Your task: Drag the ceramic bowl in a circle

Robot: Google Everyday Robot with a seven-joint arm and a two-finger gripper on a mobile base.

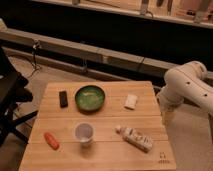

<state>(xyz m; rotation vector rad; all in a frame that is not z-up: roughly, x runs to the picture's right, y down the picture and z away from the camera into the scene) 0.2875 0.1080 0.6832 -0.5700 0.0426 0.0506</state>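
The ceramic bowl (90,97) is green and round. It stands upright on the wooden table (110,120), at the back, a little left of the middle. My white arm comes in from the right, and the gripper (168,118) hangs down just beyond the table's right edge. It is well to the right of the bowl and touches nothing on the table.
A black rectangular object (63,98) lies left of the bowl and a white packet (131,101) lies to its right. In front are a clear cup (84,133), an orange-red object (51,140) and a lying bottle (136,138). A black chair (10,100) stands at the left.
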